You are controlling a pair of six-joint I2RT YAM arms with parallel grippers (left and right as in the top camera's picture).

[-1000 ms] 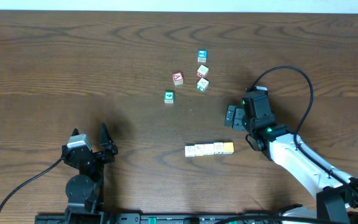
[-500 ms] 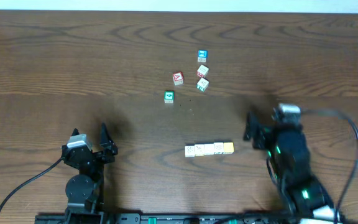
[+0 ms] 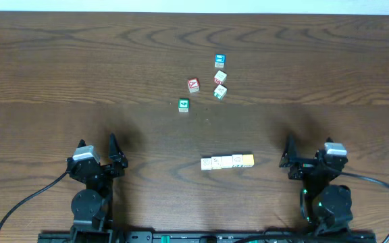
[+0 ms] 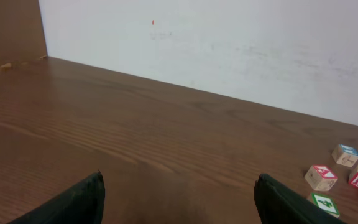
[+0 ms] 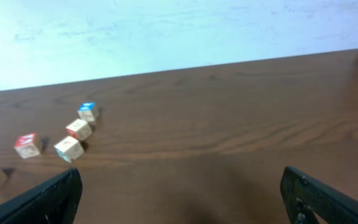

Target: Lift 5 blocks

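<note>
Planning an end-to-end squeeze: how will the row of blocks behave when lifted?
The row of blocks looks like rigid wooden cubes, so unlikely to crush. Being separate pieces, it may buckle mid-lift. Flat faces suggest no rolling.

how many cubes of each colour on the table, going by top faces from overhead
cream cubes: 4
yellow cube: 1
blue cube: 1
red cube: 1
green cube: 1
pale-topped loose cubes: 2
total: 10

Even, soft light on the dark brown wooden table (image 3: 80, 61); faint shadows toward its near edge; right wrist view blurred
</note>
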